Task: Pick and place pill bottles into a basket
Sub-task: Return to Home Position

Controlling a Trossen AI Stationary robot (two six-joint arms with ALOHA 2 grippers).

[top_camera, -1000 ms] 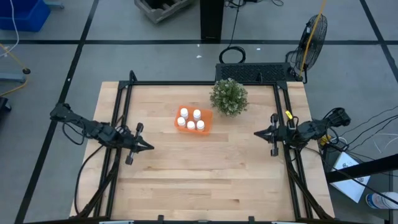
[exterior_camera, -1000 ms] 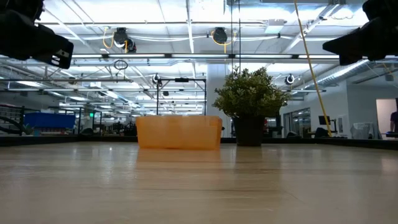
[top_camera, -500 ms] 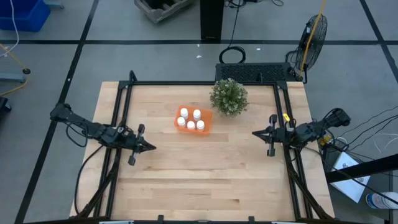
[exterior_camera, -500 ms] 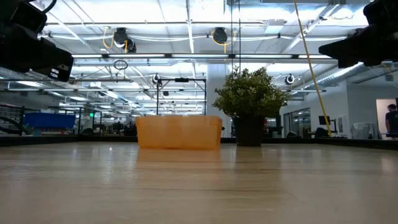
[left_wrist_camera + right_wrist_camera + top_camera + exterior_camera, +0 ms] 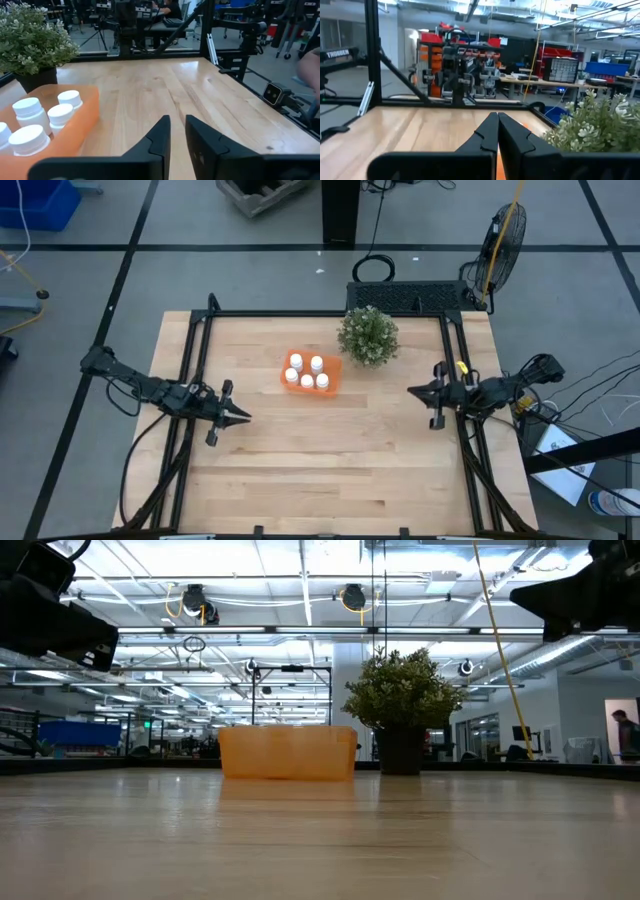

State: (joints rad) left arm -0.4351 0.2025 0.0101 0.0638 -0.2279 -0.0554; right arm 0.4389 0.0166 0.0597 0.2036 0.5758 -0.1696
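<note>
Orange basket (image 5: 311, 373) near the tabletop's far edge holds all five bottles (image 5: 307, 381); left gripper (image 5: 243, 418) slightly parted, right gripper (image 5: 412, 393) clenched, both empty by the side edges, so only a homing arm swinging inward could knock basket or plant (image 5: 368, 335).

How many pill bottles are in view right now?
5 pill bottles, all in the orange basket beside the plant: a row of two, a row of three. None seems hidden.
</note>
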